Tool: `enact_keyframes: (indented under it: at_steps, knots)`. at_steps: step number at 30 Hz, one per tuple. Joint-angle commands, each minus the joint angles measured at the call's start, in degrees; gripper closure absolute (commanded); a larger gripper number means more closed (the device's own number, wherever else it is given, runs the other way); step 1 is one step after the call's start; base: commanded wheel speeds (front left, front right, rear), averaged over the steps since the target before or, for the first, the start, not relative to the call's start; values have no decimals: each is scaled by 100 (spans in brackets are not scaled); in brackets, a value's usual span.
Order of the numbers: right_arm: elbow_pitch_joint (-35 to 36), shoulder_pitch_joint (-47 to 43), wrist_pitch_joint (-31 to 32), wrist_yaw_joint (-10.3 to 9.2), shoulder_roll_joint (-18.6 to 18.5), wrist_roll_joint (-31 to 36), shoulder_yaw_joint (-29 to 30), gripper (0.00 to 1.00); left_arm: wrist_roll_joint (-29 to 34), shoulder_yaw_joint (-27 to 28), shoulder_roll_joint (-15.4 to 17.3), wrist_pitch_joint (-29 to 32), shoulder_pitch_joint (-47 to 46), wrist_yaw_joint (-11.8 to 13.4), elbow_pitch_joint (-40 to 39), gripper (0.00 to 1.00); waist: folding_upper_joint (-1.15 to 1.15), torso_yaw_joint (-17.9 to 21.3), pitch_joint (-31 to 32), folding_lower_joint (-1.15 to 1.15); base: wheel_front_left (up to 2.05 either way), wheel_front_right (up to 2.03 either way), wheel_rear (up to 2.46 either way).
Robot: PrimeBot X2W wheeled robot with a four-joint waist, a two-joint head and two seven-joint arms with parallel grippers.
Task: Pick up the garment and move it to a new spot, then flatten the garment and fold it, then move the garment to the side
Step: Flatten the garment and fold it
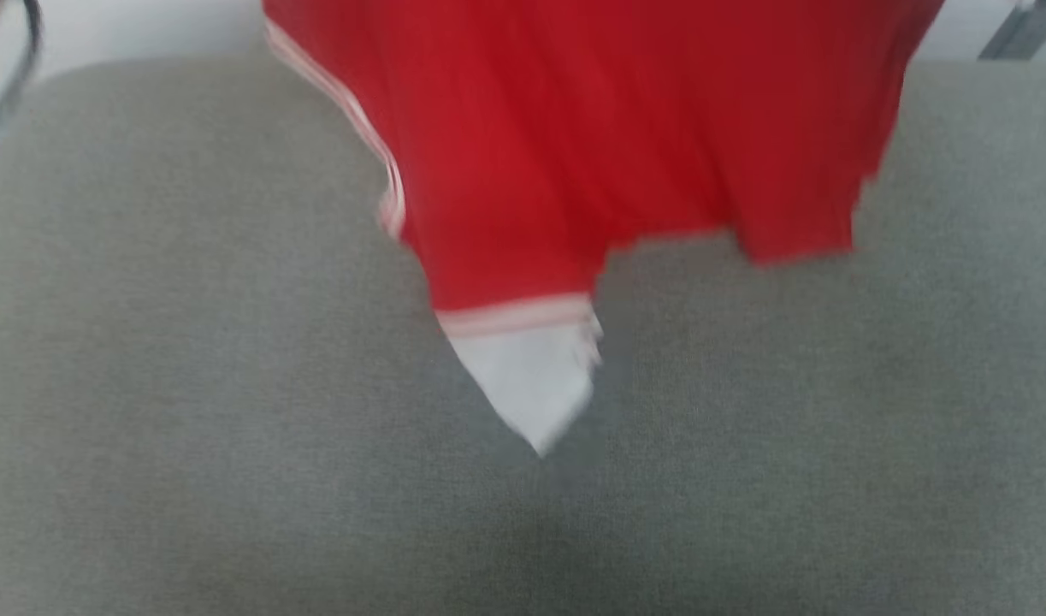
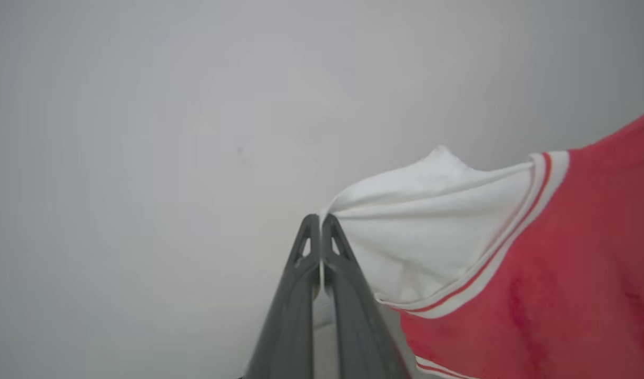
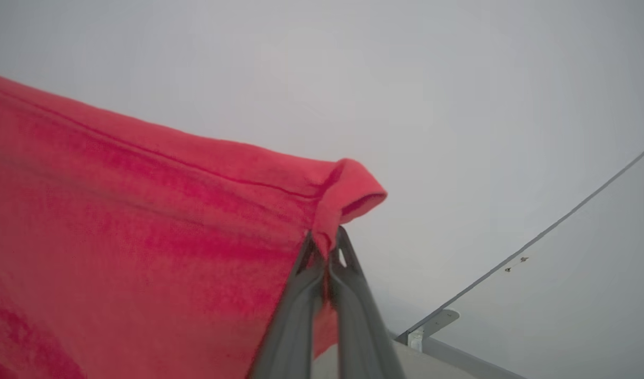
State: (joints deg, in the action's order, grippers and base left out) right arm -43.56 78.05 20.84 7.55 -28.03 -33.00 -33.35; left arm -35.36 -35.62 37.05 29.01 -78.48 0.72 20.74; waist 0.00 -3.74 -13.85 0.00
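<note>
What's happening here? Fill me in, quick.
The robot holds the garment up between both arms. The left gripper is shut on its white sleeve, and the right gripper is shut on a red hem corner. The cloth hangs spread over the grey surface, not yet laid flat. The head view is blurred.

Head camera looks down on the garment (image 1: 574, 145) above a grey pad (image 1: 189, 385). Each wrist camera sits close at one garment corner, facing a pale backdrop (image 2: 142, 105). All share the garment.
</note>
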Motion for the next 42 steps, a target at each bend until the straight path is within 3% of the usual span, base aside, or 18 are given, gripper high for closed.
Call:
enact_keyframes:
  at_steps: [1, 8, 15, 18, 23, 31, 37, 42]
  knots:
    - [-125, 158, -166, -12, 55, 125, 119, 100, 60, 46, -32, -123, -181, 20, 149, 100, 0, 64, -241, 0, 0, 0, 0]
    - [-885, 981, -1508, -13, 504, 1274, 874, 100, 869, 55, -448, -1507, -1549, 213, 1115, 100, 0, 131, -1085, 0, 0, 0, 0]
    - [-1514, 1507, -3010, -13, 788, 2533, 1676, 100, 1465, 151, -817, -3318, -2543, 748, 1955, 100, 0, 77, -1709, 0, 0, 0, 0]
    - [-1821, 1427, -3220, -13, 965, 2924, 1939, 100, 1551, 79, -1009, -3935, -2568, 699, 2247, 100, 0, 9, -1804, 0, 0, 0, 0]
    - [-2356, 1080, -3100, -12, 1179, 3136, 1940, 100, 1370, -134, -1267, -4023, -2003, 331, 2797, 100, 0, -101, -1731, 0, 0, 0, 0]
    - [-2750, 193, -2900, -12, 1350, 2617, 1323, 100, 807, -419, -1440, -3259, -711, -533, 3269, 100, 0, -195, -1272, 0, 0, 0, 0]
    - [-2483, -533, -2727, -12, 1298, 1875, 740, 100, 446, -612, -1347, -2746, 305, -728, 2963, 100, 0, -230, -910, 0, 0, 0, 0]
    - [-1635, -1443, -2360, -12, 848, 865, 16, 100, -67, -742, -1137, -2052, 1415, -788, 2149, 100, 0, -277, -590, 0, 0, 0, 0]
